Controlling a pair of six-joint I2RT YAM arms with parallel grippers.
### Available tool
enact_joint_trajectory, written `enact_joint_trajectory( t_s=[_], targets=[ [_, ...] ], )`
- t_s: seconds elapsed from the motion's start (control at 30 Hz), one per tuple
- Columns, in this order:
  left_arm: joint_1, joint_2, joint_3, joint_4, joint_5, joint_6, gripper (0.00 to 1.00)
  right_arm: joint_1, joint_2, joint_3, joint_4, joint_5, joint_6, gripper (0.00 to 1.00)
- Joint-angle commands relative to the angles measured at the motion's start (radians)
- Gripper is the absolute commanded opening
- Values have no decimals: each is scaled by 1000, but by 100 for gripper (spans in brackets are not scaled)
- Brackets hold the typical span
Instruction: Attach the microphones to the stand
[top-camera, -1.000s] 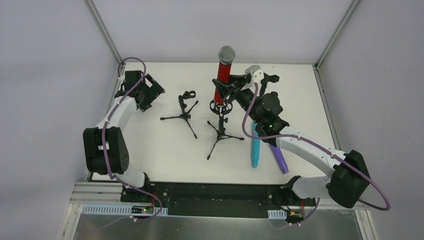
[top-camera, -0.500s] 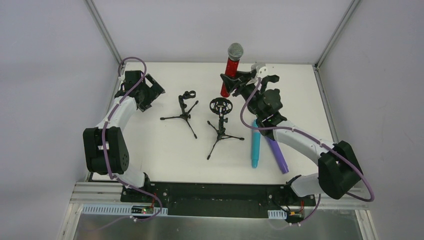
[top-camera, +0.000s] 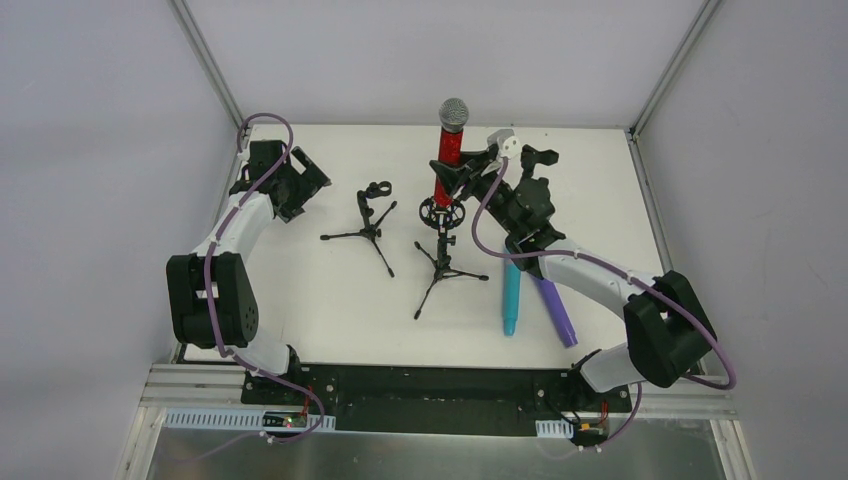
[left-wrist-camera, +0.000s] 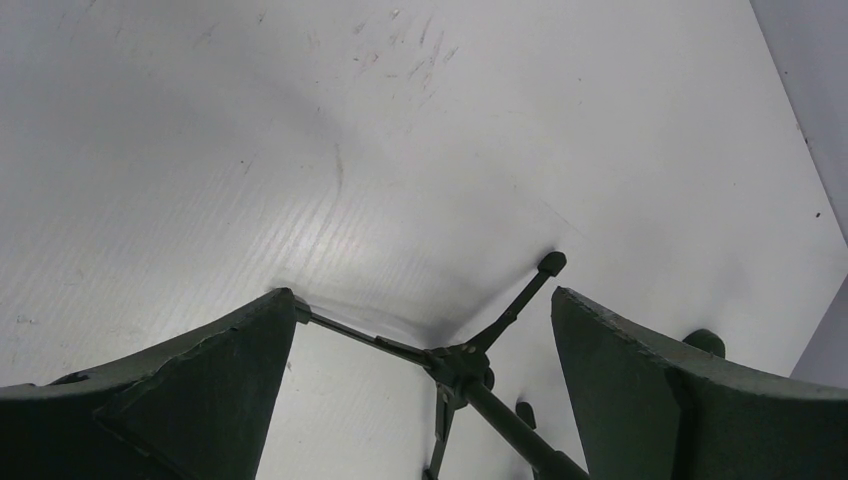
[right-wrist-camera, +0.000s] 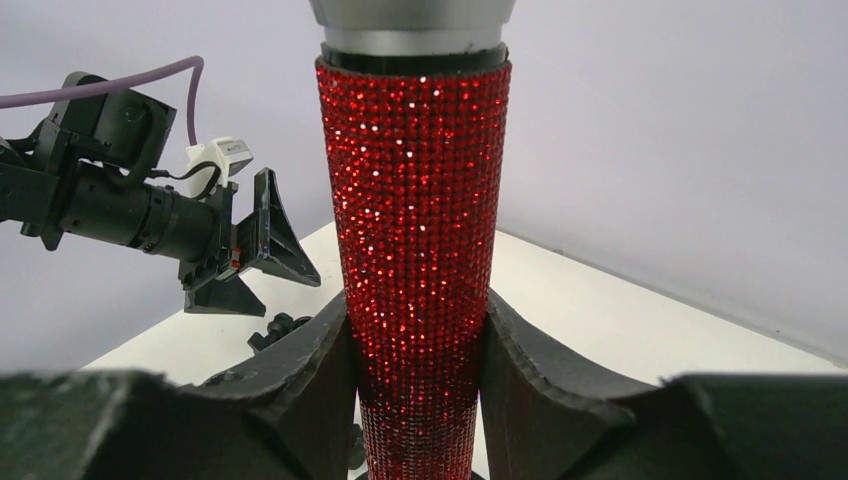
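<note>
— White tabletop (top-camera: 330, 300) between grey walls. What has changed?
— Right gripper (top-camera: 452, 177), clenched on the sparkly red microphone with the silver mesh head (top-camera: 446, 150), has swung it back from the right. It stands upright over the black ring-mount tripod stand (top-camera: 441, 213), probably ready to seat.
— Room to move?
— Plenty above. The black clip-topped tripod (top-camera: 372, 205) stands apart on the left, near the left gripper (top-camera: 300, 185), which is spread and empty. The cyan microphone (top-camera: 511, 295) and purple microphone (top-camera: 556, 310) lie by the right edge.
</note>
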Motion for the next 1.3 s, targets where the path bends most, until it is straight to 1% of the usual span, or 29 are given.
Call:
enact_joint_trajectory(
  t_s=[0.0,0.37,0.63,1.27],
  targets=[
    [12,7,44,33,29,16,98,-4,-4,-11,101,-24,19,0],
    [12,12,47,34,42,22,97,-3,12,-37,138,-34,40,0],
    [13,11,47,34,40,23,99,-2,18,-47,145,-50,43,0],
    [13,8,47,34,41,22,99,-2,41,-108,176,-46,30,0]
  ],
)
